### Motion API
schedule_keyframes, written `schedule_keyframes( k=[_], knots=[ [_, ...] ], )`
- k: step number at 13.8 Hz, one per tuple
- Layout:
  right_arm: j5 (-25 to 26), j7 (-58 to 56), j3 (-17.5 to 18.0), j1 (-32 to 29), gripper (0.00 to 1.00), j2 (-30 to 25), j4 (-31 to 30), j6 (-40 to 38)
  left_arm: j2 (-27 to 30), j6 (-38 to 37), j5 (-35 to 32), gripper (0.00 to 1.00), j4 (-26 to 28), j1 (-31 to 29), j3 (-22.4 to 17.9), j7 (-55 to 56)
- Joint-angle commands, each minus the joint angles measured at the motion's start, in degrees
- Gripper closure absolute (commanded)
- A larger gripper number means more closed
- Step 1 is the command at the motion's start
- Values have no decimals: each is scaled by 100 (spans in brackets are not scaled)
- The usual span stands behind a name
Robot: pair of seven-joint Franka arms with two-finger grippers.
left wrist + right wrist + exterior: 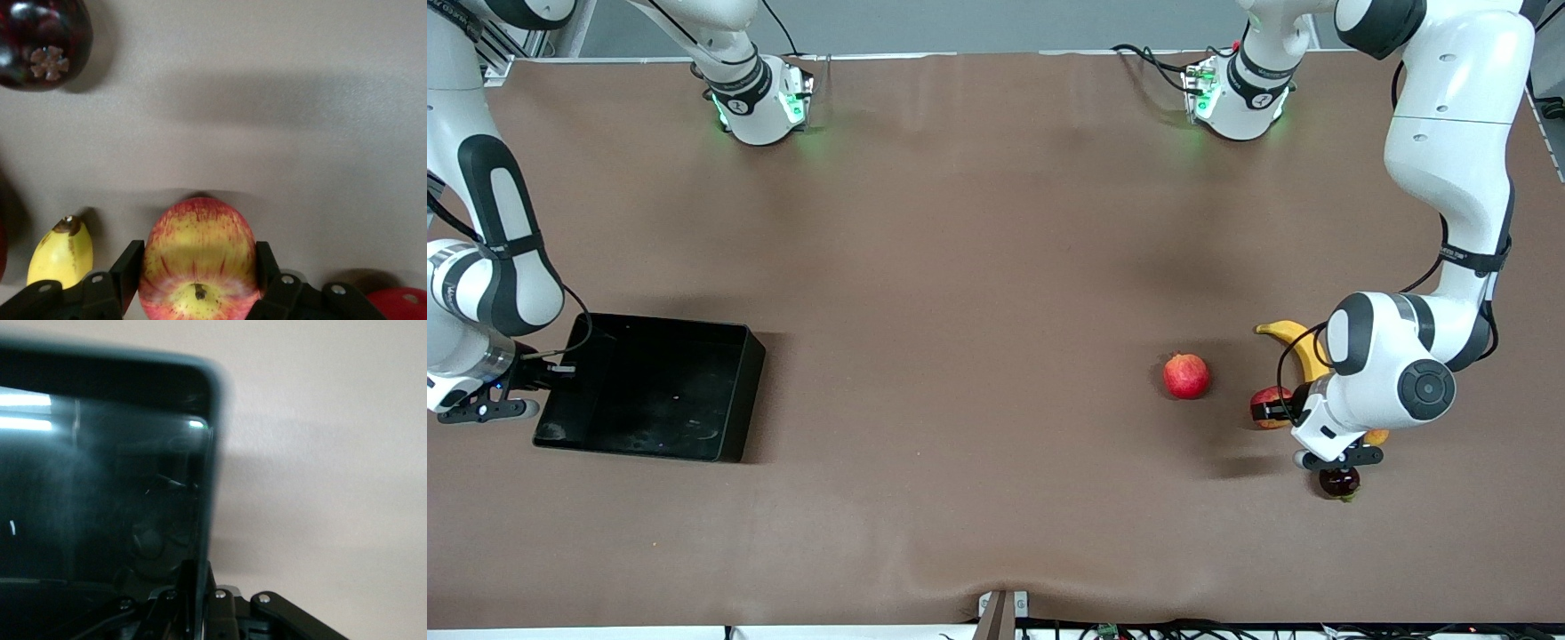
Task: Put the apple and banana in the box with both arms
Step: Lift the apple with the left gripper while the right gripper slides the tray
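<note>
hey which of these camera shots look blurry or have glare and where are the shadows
Front view: sharp and evenly lit, with soft shadows beside the box and the evenly red fruit. Left wrist view: the apple between the left gripper's fingers is fairly crisp; a broad shadow band crosses the table above it. Right wrist view: the box wall is smeared out of focus, with bright light streaks reflected in it.

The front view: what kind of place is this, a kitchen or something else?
Probably a robotics lab bench, not a kitchen. Two white robot arms are mounted along one table edge, the table wears a plain brown cover, and cables run along its edges. The only props are fruit such as the apple and a black box.
</note>
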State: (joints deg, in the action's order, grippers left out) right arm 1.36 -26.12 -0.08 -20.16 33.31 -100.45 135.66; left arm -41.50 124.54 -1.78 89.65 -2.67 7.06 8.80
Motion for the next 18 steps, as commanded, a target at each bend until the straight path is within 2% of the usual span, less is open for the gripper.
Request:
schedule_keyframes(
  k=[1,4,6,8,9,12,15,18],
  knots=[
    [14,-34,139,125,100,-412,17,-495,54,-324,-85,100,-61,-32,-20,-71],
    [-4,62,420,441,100,-913,69,-1241,308,-596,-85,100,-62,3,-20,-62],
    [-83,299,657,626,100,-1046,166,-1620,537,-833,-85,100,-53,12,6,-62],
    [-512,475,982,662,100,-1116,201,-1980,791,-1141,-85,100,-61,21,24,-97],
    [-688,676,1175,697,100,-1134,245,-2086,871,-1247,-85,100,-53,21,41,-115],
    [-707,1913,1597,1003,100,-1134,245,-2158,1073,-1449,-68,100,-27,21,330,16],
    [-698,3460,1616,1794,100,-1082,245,-2026,1240,-1520,-68,100,35,21,506,34],
    [-716,4148,1616,2286,100,-985,245,-1666,1416,-1608,-68,100,70,21,805,139]
  ],
)
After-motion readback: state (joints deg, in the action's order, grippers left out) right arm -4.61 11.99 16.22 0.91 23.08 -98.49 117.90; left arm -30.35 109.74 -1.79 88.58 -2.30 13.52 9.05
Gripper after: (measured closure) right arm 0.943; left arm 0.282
